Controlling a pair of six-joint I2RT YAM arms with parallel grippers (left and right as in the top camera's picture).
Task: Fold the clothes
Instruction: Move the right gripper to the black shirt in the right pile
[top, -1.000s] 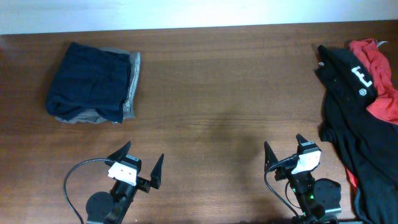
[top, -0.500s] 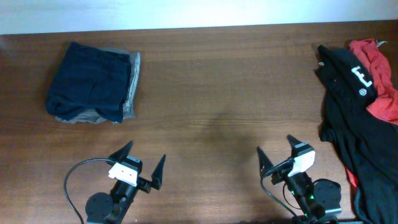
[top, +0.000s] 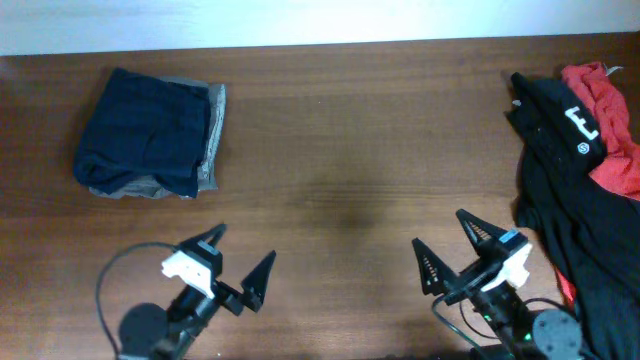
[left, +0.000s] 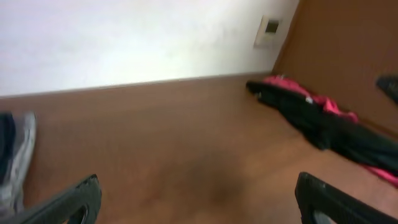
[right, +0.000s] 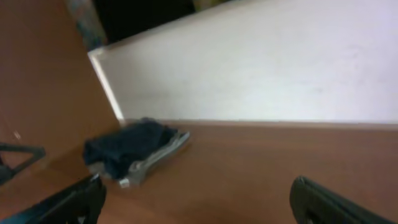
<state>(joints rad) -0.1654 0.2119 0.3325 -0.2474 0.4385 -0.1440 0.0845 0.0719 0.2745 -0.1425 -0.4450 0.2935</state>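
Left gripper (top: 241, 247) and right gripper (top: 440, 231) stood wide open, empty; black shirt (top: 560, 190) lay crumpled on table (top: 350, 130).

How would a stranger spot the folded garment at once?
On the wooden table, look to the far left corner. A navy bundle lies there on a grey layer. Unlike the loose black and red heap at the right edge, it is squarely folded.

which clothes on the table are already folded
The navy garment stacked on a grey one, far left: a neat rectangle. The black shirt and red garment at right lie crumpled.
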